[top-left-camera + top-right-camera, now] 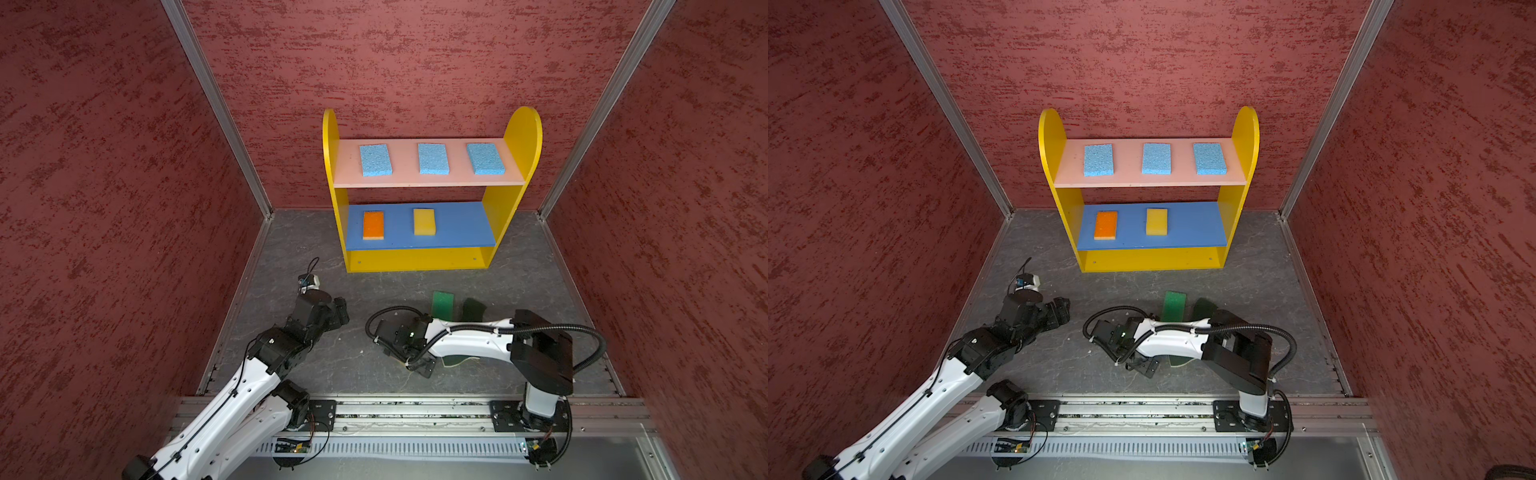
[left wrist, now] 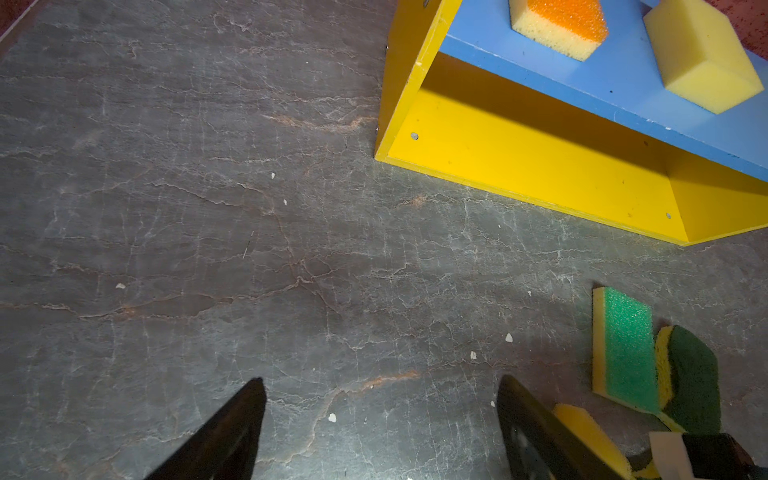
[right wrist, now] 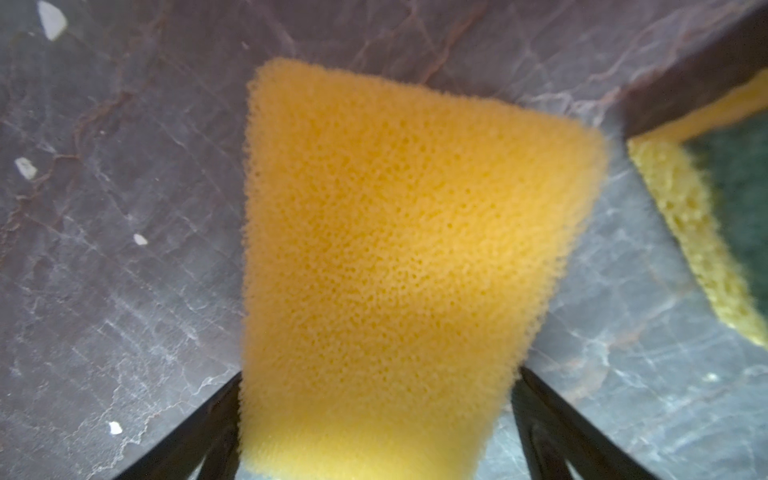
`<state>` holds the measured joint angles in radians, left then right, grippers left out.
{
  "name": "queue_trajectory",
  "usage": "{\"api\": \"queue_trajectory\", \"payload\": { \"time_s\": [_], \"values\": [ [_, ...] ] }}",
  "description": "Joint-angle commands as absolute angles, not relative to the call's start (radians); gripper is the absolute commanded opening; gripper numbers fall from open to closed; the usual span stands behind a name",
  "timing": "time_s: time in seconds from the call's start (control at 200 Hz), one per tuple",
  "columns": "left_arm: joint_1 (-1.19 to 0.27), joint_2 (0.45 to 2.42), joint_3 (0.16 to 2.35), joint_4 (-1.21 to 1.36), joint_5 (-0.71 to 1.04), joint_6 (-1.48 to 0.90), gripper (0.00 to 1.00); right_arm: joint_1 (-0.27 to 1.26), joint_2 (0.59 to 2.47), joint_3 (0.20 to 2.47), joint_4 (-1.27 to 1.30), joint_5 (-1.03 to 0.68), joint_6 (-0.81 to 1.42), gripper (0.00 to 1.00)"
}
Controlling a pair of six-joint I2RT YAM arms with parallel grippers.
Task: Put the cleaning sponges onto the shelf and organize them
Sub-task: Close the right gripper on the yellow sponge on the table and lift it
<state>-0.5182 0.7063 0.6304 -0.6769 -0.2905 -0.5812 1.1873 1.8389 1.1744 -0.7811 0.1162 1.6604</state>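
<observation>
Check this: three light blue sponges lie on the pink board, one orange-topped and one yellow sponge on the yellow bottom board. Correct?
No: both top views show the orange-topped sponge and yellow sponge on the blue middle board; the rest holds.

Blue sponges (image 1: 433, 158) on pink board (image 1: 405, 163); orange-topped sponge (image 1: 373, 224), yellow sponge (image 1: 424, 221) on blue board (image 1: 461, 229).

Top views dim with soft shadows — yellow sponge (image 3: 395, 249) out of focus in the right wrist view.
</observation>
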Motion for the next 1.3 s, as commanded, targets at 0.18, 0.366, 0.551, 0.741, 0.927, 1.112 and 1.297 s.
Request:
{"api": "queue_trajectory", "payload": {
  "time_s": [0.18, 0.366, 0.551, 0.741, 0.927, 1.112, 1.297],
  "values": [
    [-0.492, 0.677, 0.604, -0.687, -0.275, -0.592, 0.88, 1.172, 1.854, 1.136, -0.775, 0.067, 1.692, 0.85],
    [-0.481, 0.663, 0.603, -0.690, -0.261, -0.598, 0.88, 1.170, 1.820, 1.085, -0.756, 0.065, 1.692, 0.80],
    [-0.477, 0.661, 0.608, -0.704, -0.258, -0.607, 0.87, 1.149, 1.813, 1.061, -0.756, 0.050, 1.631, 0.77],
    [-0.478, 0.660, 0.619, -0.727, -0.254, -0.613, 0.87, 1.123, 1.834, 1.070, -0.784, 0.054, 1.510, 0.72],
    [-0.476, 0.650, 0.635, -0.746, -0.260, -0.618, 0.87, 1.121, 1.862, 1.067, -0.817, 0.044, 1.438, 0.68],
    [-0.476, 0.647, 0.651, -0.763, -0.260, -0.630, 0.87, 1.123, 1.869, 1.078, -0.826, 0.062, 1.359, 0.66],
    [-0.475, 0.646, 0.681, -0.790, -0.274, -0.632, 0.87, 1.132, 1.805, 1.104, -0.888, 0.163, 1.284, 0.66]
  ]
}}
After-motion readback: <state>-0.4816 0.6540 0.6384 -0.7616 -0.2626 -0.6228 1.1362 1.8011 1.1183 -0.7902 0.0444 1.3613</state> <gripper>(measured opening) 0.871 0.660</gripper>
